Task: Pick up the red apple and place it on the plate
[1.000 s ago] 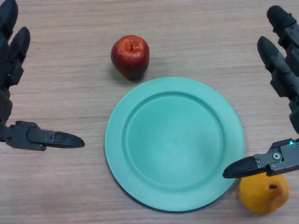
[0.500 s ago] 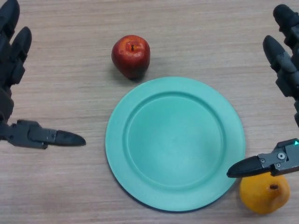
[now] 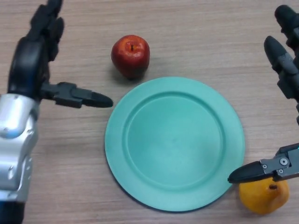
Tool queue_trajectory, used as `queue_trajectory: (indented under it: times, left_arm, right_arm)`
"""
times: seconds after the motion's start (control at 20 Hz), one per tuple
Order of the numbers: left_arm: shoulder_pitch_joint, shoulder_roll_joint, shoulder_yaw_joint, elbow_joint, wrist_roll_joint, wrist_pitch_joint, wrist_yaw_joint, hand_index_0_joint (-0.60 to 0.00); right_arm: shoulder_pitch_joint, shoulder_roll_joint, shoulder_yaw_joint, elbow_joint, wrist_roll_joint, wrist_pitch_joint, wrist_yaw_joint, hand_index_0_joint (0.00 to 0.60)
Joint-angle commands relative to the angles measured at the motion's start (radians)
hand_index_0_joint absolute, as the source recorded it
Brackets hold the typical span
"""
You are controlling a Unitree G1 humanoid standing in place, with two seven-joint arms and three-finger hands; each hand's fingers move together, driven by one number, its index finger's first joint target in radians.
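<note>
So the red apple (image 3: 130,55) is sitting on the wooden counter (image 3: 196,37), just off the upper-left rim of the green plate (image 3: 117,140), close to it but not on it. It's upright, stem dimple facing up toward the camera, and it's basically round, so there's no real long axis to line up with, maybe a touch taller than wide.

The left hand (image 3: 35,56) is to the left of the apple, fingers stretched straight, thumb sticking out toward the plate's edge. Released, holding nothing, and there's a clear gap between it and the apple. The right hand (image 3: 287,70) hangs over at the right edge, also relaxed with straight fingers, its thumb poking over the plate's lower-right rim right above an orange fruit (image 3: 262,193) that sits beside the plate.

What I'd worry about: the apple is round and smooth, so if the left hand comes in from the side and bumps it before the fingers wrap, it'll probably roll, either away across the counter or against the plate rim. A shallow pinch could let it squirt out too. And the plate is light-looking, so a thumb clipping the rim might shove it.
</note>
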Motion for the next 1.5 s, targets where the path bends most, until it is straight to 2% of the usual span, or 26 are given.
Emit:
queue_trajectory:
  times: [0.05,0.15,0.25,0.5,0.8,1.0,1.05,1.1,1.15,1.2,1.25,1.5]
  left_arm:
    - [-0.097,0.015,-0.001,0.025,0.103,-0.17,0.021,0.0]
    - [-0.15,-0.021,-0.013,0.098,0.135,-0.18,0.021,0.0]
    - [-0.205,-0.053,-0.029,0.191,0.173,-0.223,0.058,0.0]
    - [-0.328,-0.106,-0.051,0.379,0.161,-0.221,0.08,0.0]
    - [-0.447,-0.12,-0.108,0.616,0.184,-0.316,0.16,0.0]
    - [-0.51,-0.12,-0.137,0.76,0.292,-0.39,0.223,0.0]
    - [-0.512,-0.12,-0.138,0.765,0.294,-0.394,0.224,-0.1]
    - [-0.515,-0.12,-0.141,0.778,0.306,-0.406,0.231,-0.25]
    - [-0.519,-0.12,-0.142,0.796,0.327,-0.422,0.239,-0.35]
    - [-0.529,-0.12,-0.142,0.835,0.371,-0.449,0.249,-0.5]
    - [-0.538,-0.119,-0.143,0.88,0.443,-0.459,0.242,-0.597]
    - [-0.526,-0.112,-0.098,0.864,0.488,-0.427,0.248,-0.6]
  right_arm:
    - [-0.002,-0.011,-0.056,-0.06,0.006,-0.137,-0.005,0.0]
    - [0.009,-0.01,-0.081,-0.073,0.02,-0.133,0.003,0.0]
    - [0.016,-0.01,-0.102,-0.084,0.03,-0.135,0.011,0.0]
    - [0.025,-0.019,-0.1,-0.089,0.023,-0.142,0.004,0.0]
    - [0.05,-0.029,-0.136,-0.089,0.052,-0.174,0.0,0.0]
    - [0.066,-0.021,-0.16,-0.089,0.06,-0.186,0.014,0.0]
    - [0.066,-0.021,-0.161,-0.089,0.059,-0.186,0.015,0.0]
    - [0.065,-0.021,-0.161,-0.089,0.058,-0.186,0.015,0.0]
    - [0.062,-0.021,-0.161,-0.089,0.056,-0.184,0.015,0.0]
    - [0.058,-0.024,-0.159,-0.089,0.05,-0.181,0.014,0.0]
    - [0.053,-0.026,-0.153,-0.089,0.045,-0.175,0.015,0.0]
    - [0.045,-0.021,-0.155,-0.089,0.041,-0.171,0.023,0.0]
